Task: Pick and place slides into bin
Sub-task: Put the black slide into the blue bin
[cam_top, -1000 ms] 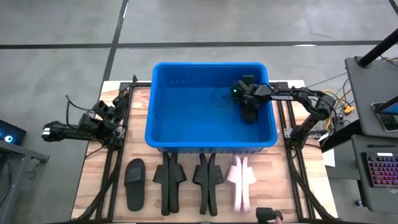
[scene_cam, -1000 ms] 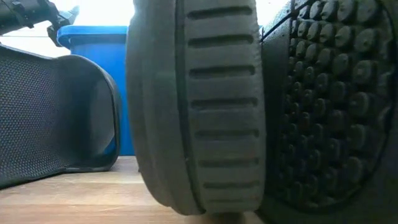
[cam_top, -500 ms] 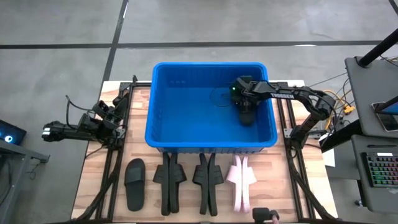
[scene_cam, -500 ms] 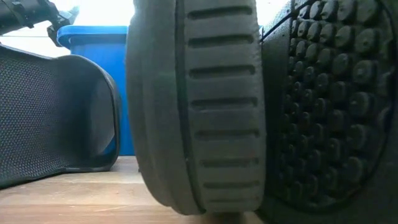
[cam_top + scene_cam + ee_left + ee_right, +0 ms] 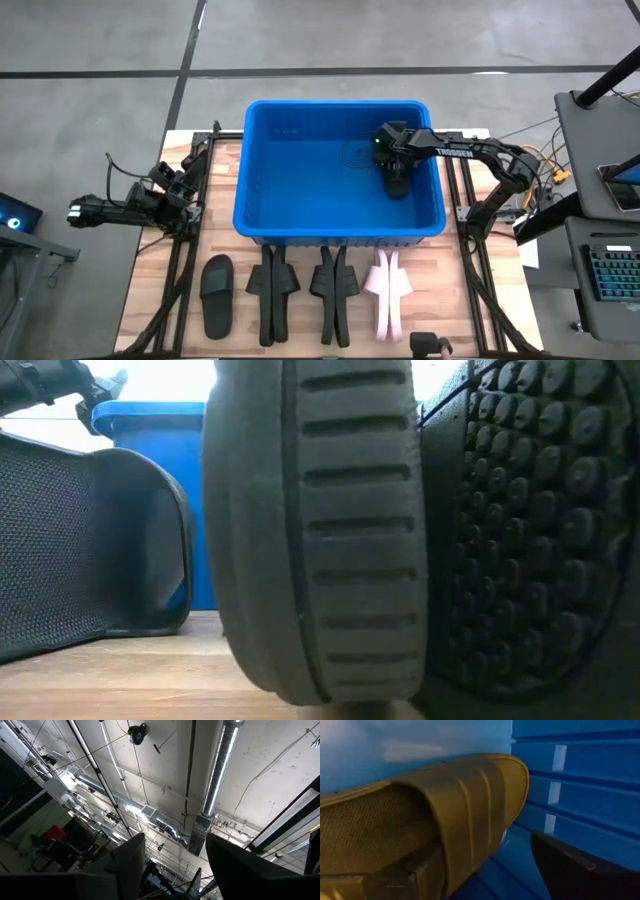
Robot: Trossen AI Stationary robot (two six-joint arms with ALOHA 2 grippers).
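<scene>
My right gripper (image 5: pixel 397 183) sits fingers partly open over a black slide (image 5: pixel 445 820) in the bin (image 5: pixel 262 160), so lifting carelessly could snag its strap.

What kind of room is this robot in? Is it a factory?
Probably a workshop or robot lab, not a home. The ceiling has a bare silver metal air duct and hanging cables, the floor is plain grey concrete, and a desk with a lit keyboard stands beside the wooden table.

High view overhead; low view faces bin (image 5: pixel 150 500).
</scene>
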